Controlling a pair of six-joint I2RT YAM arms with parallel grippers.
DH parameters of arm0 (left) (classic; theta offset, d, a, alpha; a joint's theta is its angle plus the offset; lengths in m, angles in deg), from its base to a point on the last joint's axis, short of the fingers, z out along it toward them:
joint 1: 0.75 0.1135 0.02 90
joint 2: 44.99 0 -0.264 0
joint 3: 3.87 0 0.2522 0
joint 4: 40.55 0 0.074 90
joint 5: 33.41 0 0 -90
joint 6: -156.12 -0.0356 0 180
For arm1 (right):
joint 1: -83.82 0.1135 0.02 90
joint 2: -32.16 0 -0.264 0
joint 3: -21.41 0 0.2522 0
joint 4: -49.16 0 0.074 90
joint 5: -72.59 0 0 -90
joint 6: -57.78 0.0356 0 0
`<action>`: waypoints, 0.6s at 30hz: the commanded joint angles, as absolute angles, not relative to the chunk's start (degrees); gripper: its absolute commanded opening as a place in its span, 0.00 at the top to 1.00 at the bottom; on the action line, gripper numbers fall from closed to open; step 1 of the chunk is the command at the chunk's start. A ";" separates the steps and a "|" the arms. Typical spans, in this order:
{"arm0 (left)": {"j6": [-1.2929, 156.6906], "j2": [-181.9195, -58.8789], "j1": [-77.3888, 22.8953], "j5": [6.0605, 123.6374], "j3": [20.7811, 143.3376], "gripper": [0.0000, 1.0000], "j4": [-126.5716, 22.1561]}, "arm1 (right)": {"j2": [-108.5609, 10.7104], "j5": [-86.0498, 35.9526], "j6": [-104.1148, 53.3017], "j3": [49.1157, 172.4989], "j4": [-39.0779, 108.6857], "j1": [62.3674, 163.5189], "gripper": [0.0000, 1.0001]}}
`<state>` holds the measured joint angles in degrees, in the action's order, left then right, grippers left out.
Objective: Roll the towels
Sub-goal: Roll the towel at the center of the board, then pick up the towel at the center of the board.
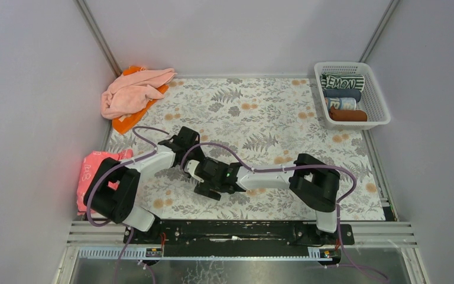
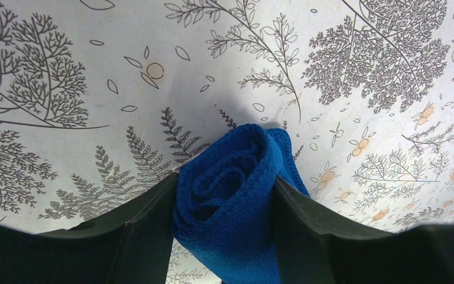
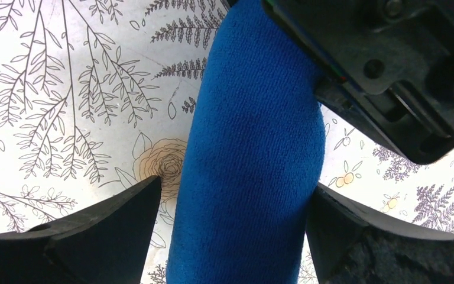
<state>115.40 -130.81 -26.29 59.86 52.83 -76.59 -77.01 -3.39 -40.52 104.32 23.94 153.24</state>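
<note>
A blue towel rolled into a tight cylinder (image 2: 230, 201) is clamped end-on between my left gripper's (image 2: 224, 236) two fingers, just above the leaf-print tablecloth. In the right wrist view the same roll (image 3: 248, 177) runs lengthwise between my right gripper's (image 3: 233, 236) fingers. There the right finger touches it and a small gap shows at the left finger. The left gripper's black body (image 3: 390, 71) sits at the roll's far end. In the top view both grippers, left (image 1: 190, 160) and right (image 1: 206, 180), meet at the table's near middle and hide the roll.
A pink towel (image 1: 133, 92) lies crumpled on an orange one (image 1: 127, 121) at the back left. A red-pink towel (image 1: 94, 168) lies at the left edge. A white basket (image 1: 378, 112) at the back right holds several rolled towels (image 1: 343, 94).
</note>
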 commanded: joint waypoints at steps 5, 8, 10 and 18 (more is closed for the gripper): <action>113.00 -133.42 -27.51 59.45 53.12 0.47 -81.21 | -78.93 0.64 -37.56 107.17 20.31 153.69 0.12; 112.96 -133.47 -27.63 59.36 53.35 0.47 -81.42 | -79.17 1.88 -37.75 108.28 18.65 153.69 0.16; 112.96 -133.65 -27.71 59.35 53.42 0.47 -81.47 | -79.75 2.17 -37.55 108.89 17.83 153.69 0.17; 113.50 -132.51 -27.76 59.52 53.96 0.43 -81.29 | -81.24 -1.99 -34.83 107.43 16.42 153.46 0.39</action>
<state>114.65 -131.75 -26.20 60.47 53.92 -77.43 -78.43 -0.11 -37.61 106.50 19.32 153.68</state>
